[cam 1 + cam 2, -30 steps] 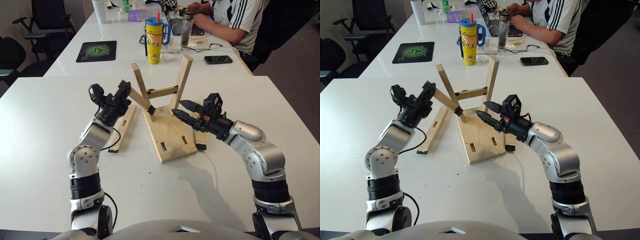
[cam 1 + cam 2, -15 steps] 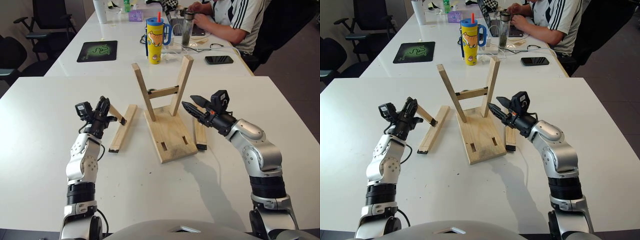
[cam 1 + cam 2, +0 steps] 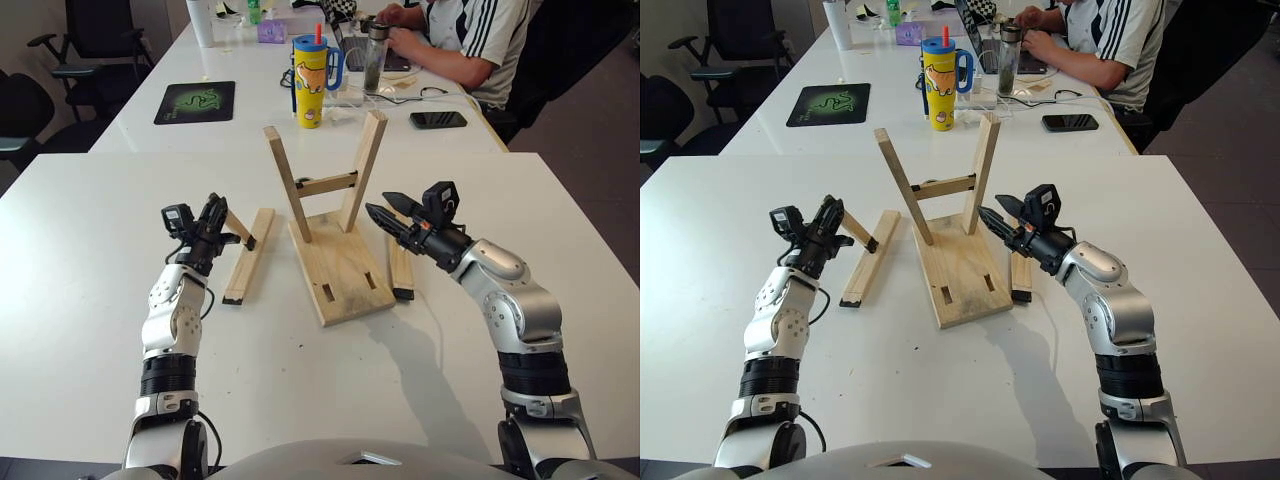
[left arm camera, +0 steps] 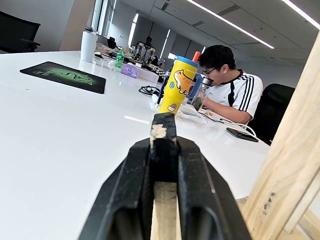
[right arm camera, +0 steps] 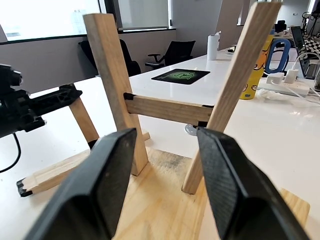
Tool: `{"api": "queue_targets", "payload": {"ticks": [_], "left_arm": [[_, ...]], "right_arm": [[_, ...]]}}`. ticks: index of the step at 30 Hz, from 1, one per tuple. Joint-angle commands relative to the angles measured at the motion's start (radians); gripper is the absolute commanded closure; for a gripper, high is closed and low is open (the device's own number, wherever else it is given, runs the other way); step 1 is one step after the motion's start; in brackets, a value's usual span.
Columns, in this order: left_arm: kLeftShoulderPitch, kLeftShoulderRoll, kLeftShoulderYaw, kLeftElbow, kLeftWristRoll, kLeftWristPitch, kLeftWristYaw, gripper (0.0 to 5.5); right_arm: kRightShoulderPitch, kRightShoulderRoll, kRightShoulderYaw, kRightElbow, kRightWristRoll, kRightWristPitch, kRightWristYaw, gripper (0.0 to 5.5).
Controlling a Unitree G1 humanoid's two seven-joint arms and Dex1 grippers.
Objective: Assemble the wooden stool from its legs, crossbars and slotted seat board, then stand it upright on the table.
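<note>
Stool seat board (image 3: 345,275), flat on white bench (image 3: 80,260), centre; two upright legs (image 3: 285,180) joined by crossbar (image 3: 325,184). Loose leg (image 3: 248,255) lying to its left, second loose leg (image 3: 400,268) to its right. Right fingers (image 5: 107,180) part open, empty, beside the upright legs. Left fingers (image 4: 130,190) clamped on short crossbar (image 3: 238,230).

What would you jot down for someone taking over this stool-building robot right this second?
Left gripper: jaws shut on a short crossbar, held tilted beside the left loose leg lying on the table.
Right gripper: jaws open, empty, close to the right upright leg.
Done: that leg and the left upright leg stand in the seat board, joined by a fitted crossbar.
Left: the near slots are empty; the right loose leg lies beside the board. Fit both loose legs and the held crossbar, then stand the stool upright.
</note>
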Motion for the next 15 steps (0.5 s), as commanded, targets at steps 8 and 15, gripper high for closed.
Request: {"api": "queue_targets", "payload": {"ticks": [8, 15], "left_arm": [[0.085, 0.043, -0.080, 0.035, 0.208, -0.025, 0.065, 5.07], [0.164, -0.010, -0.162, 0.041, 0.275, -0.074, 0.084, 5.07]], "right_arm": [[0.003, 0.004, -0.010, 0.001, 0.003, 0.004, -0.004, 3.27], [0.004, 0.006, -0.010, 0.005, -0.001, 0.000, -0.008, 3.27]]}}
